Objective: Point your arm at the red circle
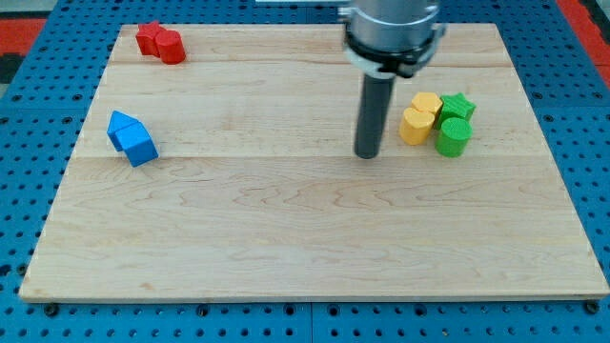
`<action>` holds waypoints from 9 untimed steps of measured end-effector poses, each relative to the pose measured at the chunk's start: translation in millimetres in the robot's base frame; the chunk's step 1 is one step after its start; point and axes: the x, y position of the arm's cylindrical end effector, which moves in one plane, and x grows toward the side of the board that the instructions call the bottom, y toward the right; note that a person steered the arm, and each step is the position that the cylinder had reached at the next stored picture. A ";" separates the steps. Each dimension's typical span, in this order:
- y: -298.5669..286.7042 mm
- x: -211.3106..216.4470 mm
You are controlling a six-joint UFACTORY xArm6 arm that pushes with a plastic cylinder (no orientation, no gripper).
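Note:
The red circle (172, 47) is a red round block at the board's top left, touching a second red block (150, 38) on its left. My tip (367, 153) rests on the board right of centre, far to the right of and below the red blocks. It is close to the left side of the yellow and green cluster, not touching it.
Two blue blocks (132, 137) sit together at the left. Two yellow blocks (420, 116), a green star (457, 105) and a green cylinder (453, 136) cluster at the right. The wooden board (305, 238) lies on a blue pegboard.

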 end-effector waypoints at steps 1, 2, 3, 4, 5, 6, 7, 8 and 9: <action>-41.4 0.0; -71.4 0.0; -113.1 -2.3; -130.9 -3.1; -130.9 -3.1; -132.9 -3.1; -143.2 -5.8; -142.1 -71.0; -210.4 -108.6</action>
